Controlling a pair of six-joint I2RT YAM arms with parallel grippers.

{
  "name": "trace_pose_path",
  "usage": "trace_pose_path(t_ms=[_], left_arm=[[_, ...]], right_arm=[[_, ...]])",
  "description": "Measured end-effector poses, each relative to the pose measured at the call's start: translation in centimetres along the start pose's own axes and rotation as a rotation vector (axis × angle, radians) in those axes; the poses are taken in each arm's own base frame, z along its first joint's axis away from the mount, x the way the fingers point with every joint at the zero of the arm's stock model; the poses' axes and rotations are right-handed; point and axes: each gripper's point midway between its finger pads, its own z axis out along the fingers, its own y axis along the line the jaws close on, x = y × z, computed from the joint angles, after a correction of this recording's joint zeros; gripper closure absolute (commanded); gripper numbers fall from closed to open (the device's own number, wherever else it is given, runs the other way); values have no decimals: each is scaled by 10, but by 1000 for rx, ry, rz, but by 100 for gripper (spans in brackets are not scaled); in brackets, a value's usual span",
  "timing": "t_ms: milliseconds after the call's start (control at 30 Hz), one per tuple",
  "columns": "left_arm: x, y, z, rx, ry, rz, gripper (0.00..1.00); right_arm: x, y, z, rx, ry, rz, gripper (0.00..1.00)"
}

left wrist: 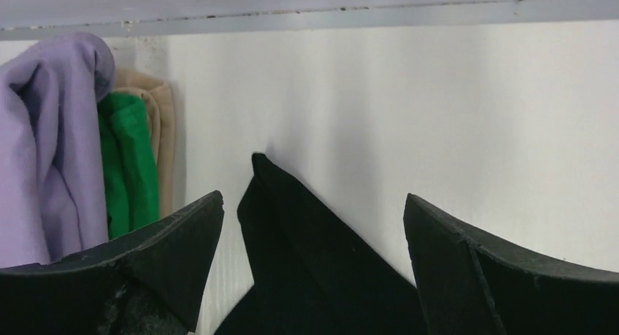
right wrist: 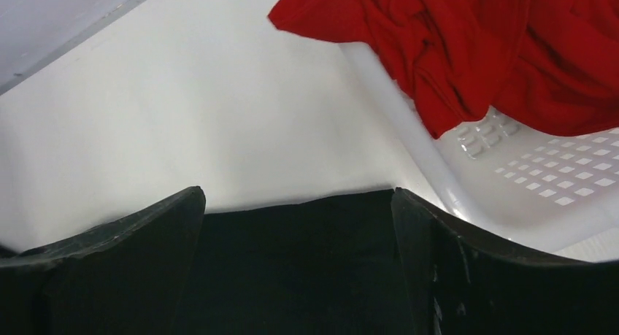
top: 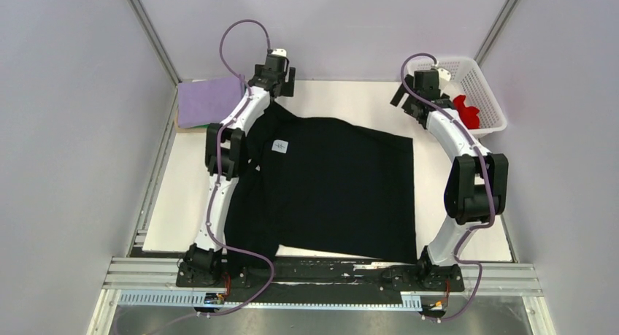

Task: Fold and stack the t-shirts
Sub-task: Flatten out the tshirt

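A black t-shirt (top: 328, 189) with a small white neck label (top: 280, 146) lies spread flat on the white table (top: 182, 196). My left gripper (top: 276, 72) stands open at the shirt's far left corner. In the left wrist view that black corner (left wrist: 306, 247) lies on the table between the spread fingers of the left gripper (left wrist: 314, 198), untouched. My right gripper (top: 420, 87) is open over the far right corner. The black hem (right wrist: 292, 262) lies flat below the right gripper (right wrist: 298, 193). A lilac t-shirt (top: 208, 101) lies folded at the far left, over a green one (left wrist: 128, 160).
A white lattice basket (top: 482, 79) sits at the far right corner with a crumpled red t-shirt (top: 466, 110) in it, close beside the right gripper. A beige cloth (left wrist: 162, 131) lies under the lilac and green stack. Grey walls close off the back and sides.
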Motion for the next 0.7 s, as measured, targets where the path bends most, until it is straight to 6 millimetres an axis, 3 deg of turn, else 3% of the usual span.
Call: trace_pose_path(t_ms=[167, 333, 433, 567, 700], left_arm=[[-11, -4, -41, 84, 14, -48, 0], [-1, -8, -103, 191, 68, -139, 0], [12, -18, -127, 272, 99, -212, 0], [40, -33, -129, 332, 171, -309, 0], [68, -48, -108, 343, 250, -389, 0]], right_arm=[[19, 20, -25, -96, 32, -30, 0], [66, 33, -46, -192, 135, -72, 0], [98, 31, -50, -217, 211, -90, 0], [133, 14, -48, -193, 293, -98, 0], [148, 9, -44, -182, 335, -96, 0]])
